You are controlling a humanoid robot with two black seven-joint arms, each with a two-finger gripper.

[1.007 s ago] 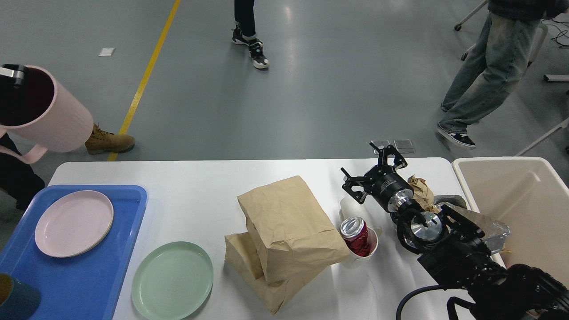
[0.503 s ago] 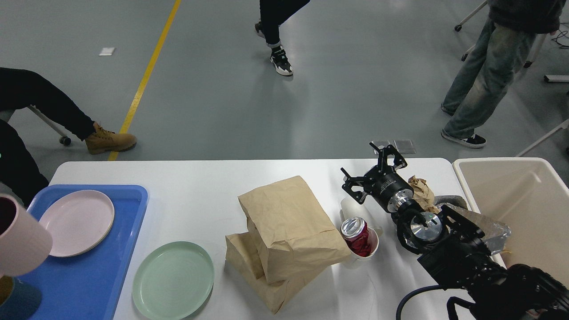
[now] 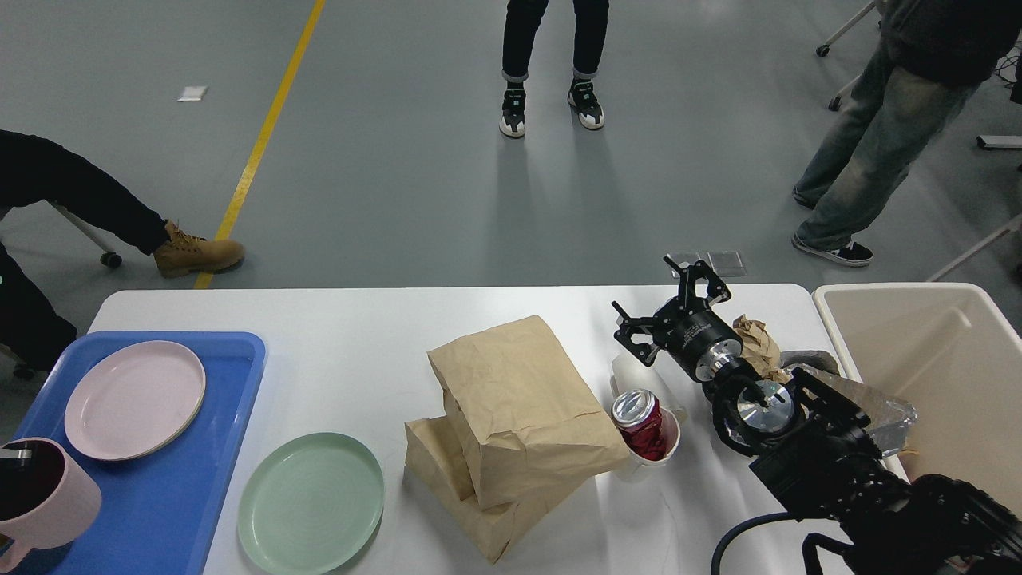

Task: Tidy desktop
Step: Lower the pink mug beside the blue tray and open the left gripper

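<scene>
Pink mug point(image 3: 44, 503) drops onto the blue tray point(image 3: 172, 511); right gripper point(image 3: 667, 307) hovers, jaws spread, beside paper bags point(image 3: 519, 415) on the counter point(image 3: 359, 319); left jaws unseen.

White desktop point(image 3: 351, 319) with blue tray point(image 3: 184, 495), green plate point(image 3: 310, 503), stacked paper bags point(image 3: 511, 423), white cup point(image 3: 659, 455).

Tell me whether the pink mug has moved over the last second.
Yes. The pink mug has come down from above the desktop's far-left corner to the blue tray's near-left end.

Lab or workshop hall — grey floor point(image 3: 415, 200); yellow line point(image 3: 259, 144); bystanders.
</scene>
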